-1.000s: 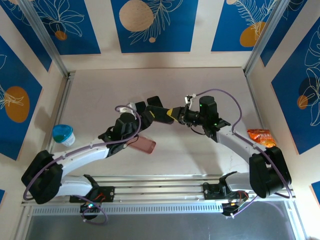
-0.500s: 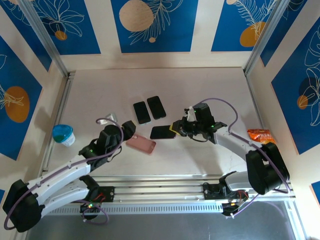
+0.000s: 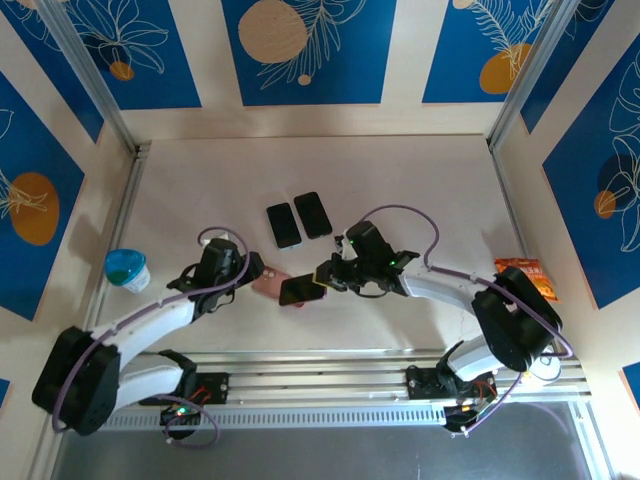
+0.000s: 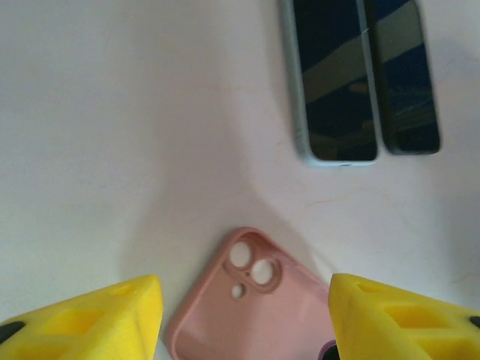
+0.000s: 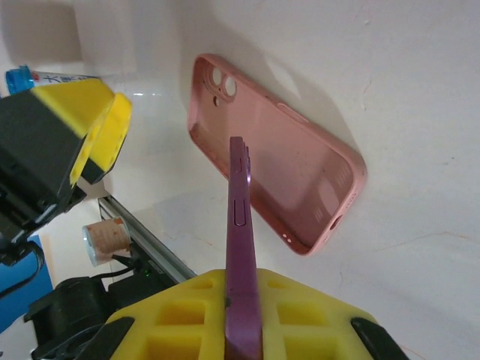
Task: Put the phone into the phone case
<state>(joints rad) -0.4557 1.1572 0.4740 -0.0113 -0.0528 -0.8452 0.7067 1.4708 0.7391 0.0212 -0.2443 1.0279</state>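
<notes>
The right hand [image 5: 244,304] pinches one end of the rigid, probably slick, purple-edged phone [image 5: 238,217] over the pliable pink silicone case [image 5: 289,176]. The left hand [image 3: 250,268] is spread astride the case.

Phone case [image 5: 277,165]: pink. Phone [image 5: 238,217]: purple edge, black screen. Left gripper [image 4: 244,300] and right gripper [image 5: 241,315]: yellow-fingered. Pale-green-framed phone [image 4: 334,82] and black phone [image 4: 405,75]: dark screens. Table [image 3: 430,180]: off-white. Walls [image 3: 310,60]: blue panels, white leaf outlines, tan discs. Cup [image 3: 127,268]: teal lid. Packet [image 3: 522,272]: orange.
</notes>
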